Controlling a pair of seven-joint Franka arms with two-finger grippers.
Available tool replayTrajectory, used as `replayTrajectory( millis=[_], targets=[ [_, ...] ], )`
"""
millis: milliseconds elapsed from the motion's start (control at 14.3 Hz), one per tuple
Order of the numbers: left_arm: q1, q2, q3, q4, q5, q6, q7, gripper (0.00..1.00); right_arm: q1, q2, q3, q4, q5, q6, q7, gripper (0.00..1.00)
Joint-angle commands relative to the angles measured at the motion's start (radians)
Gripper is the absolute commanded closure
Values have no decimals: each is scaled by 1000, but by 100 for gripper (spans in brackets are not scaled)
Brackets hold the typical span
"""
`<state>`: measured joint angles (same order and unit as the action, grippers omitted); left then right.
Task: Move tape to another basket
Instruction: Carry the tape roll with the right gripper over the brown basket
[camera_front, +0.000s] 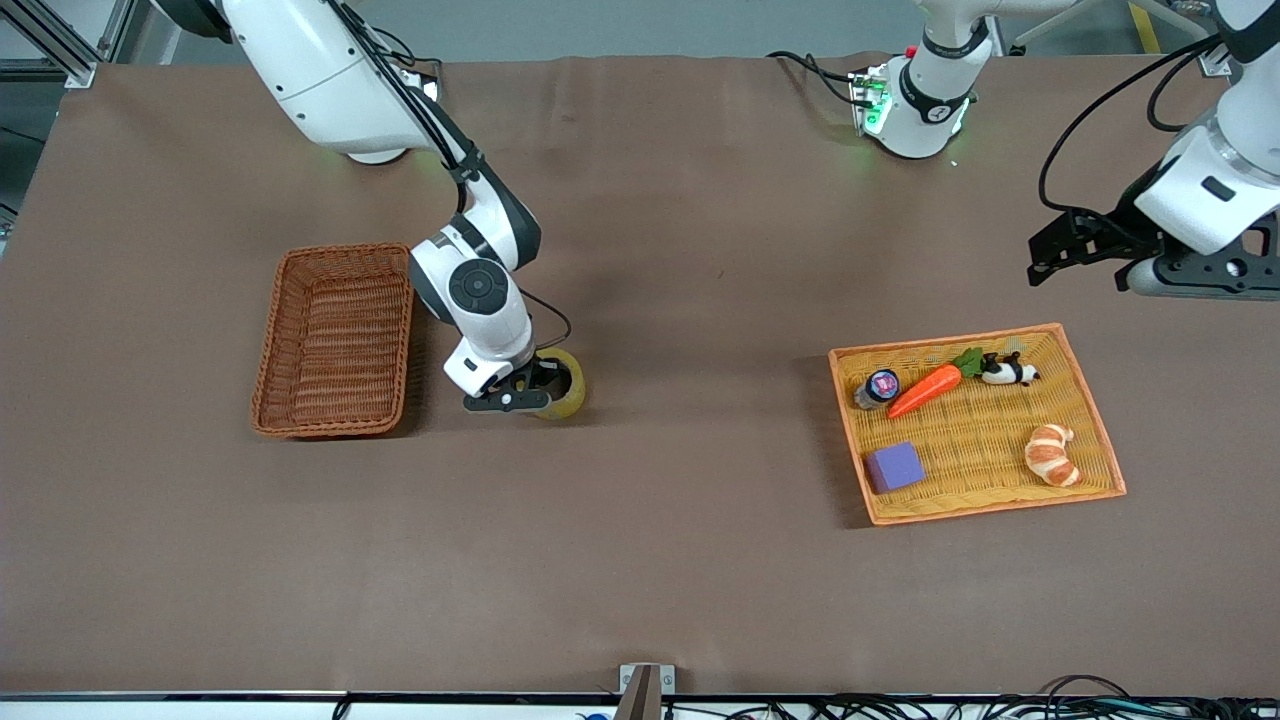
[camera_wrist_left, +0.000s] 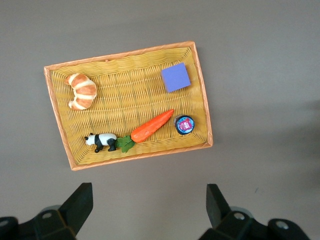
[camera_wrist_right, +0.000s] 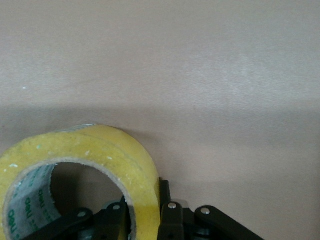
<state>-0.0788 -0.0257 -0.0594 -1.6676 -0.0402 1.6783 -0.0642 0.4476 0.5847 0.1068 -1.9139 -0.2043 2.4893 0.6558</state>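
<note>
The tape (camera_front: 566, 392), a yellowish roll with a grey core, is at the table surface just beside the reddish-brown wicker basket (camera_front: 335, 340), toward the right arm's end. My right gripper (camera_front: 543, 386) is shut on the tape's wall. In the right wrist view one finger sits inside the core and the other outside the tape (camera_wrist_right: 112, 152), with the right gripper (camera_wrist_right: 145, 212) clamping the ring. The basket holds nothing. My left gripper (camera_front: 1045, 258) hangs open and holds nothing above the table by the yellow tray; in its wrist view the left gripper (camera_wrist_left: 148, 200) holds nothing.
A flat yellow-orange woven tray (camera_front: 1000, 503) lies toward the left arm's end, holding a carrot (camera_front: 925, 390), a panda figure (camera_front: 1010, 371), a croissant (camera_front: 1052, 455), a purple block (camera_front: 893, 467) and a small round tin (camera_front: 880, 386). Bare brown table lies between basket and tray.
</note>
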Motion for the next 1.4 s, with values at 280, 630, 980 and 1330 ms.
replayTrajectory(
  millis=[280, 630, 980, 1330],
  targets=[
    [28, 33, 10, 58, 17, 21, 18, 0, -65, -198, 10, 67, -15, -318, 19, 100],
    [76, 47, -6, 62, 8, 26, -3, 0, -176, -397, -1, -28, -15, -429, -128, 100],
    [77, 83, -11, 71, 14, 100, 0, 0, -185, -538, -150, -177, -15, -418, -367, 100],
    [94, 78, -2, 71, 16, 69, 55, 0, -188, -563, -260, -393, -20, -168, -468, 100]
  ],
)
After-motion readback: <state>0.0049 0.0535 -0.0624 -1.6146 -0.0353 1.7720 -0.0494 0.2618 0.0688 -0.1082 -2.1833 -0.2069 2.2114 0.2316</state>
